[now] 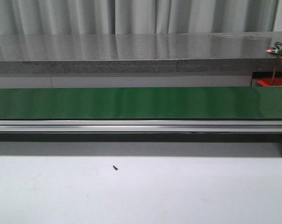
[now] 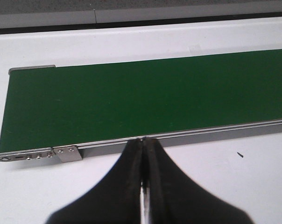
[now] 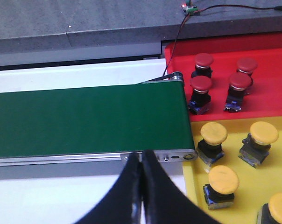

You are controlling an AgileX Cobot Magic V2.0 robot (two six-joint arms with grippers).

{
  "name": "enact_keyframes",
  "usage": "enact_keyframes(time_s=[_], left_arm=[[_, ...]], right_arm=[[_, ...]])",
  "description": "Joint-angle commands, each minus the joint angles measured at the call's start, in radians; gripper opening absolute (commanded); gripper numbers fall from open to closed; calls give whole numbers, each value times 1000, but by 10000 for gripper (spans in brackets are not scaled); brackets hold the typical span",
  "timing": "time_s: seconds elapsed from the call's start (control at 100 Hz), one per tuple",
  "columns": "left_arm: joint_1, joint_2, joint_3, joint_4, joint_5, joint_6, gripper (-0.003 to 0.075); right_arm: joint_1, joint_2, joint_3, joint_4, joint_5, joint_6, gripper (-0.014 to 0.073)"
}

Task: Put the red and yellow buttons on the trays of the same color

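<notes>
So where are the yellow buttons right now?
In the right wrist view, four yellow buttons sit on the yellow tray, just past the green belt's end, beside the red tray.

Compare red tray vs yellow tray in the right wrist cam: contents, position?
The red tray holds four red buttons; the yellow tray shows four yellow buttons, one cut off by the frame edge. The red tray lies by the grey ledge and the conveyor belt end roller; the yellow tray lies nearer the right hand. Both sit side by side at the belt's end, each holding only matching buttons.
</notes>
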Motion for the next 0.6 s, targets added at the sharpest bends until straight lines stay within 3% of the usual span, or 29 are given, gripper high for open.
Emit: enact_keyframes(time_s=[0.0, 0.21, 0.59], left_arm=[[-9, -7, -25, -23, -55, 1, -20], [-9, -7, -25, -23, -55, 1, -20], [-9, -7, -25, -23, -55, 1, -20]], right_arm=[[3, -69, 16, -11, -85, -15, -106], [3, -192, 48, -11, -85, -15, -106], [3, -201, 48, 2, -56, -15, -106]])
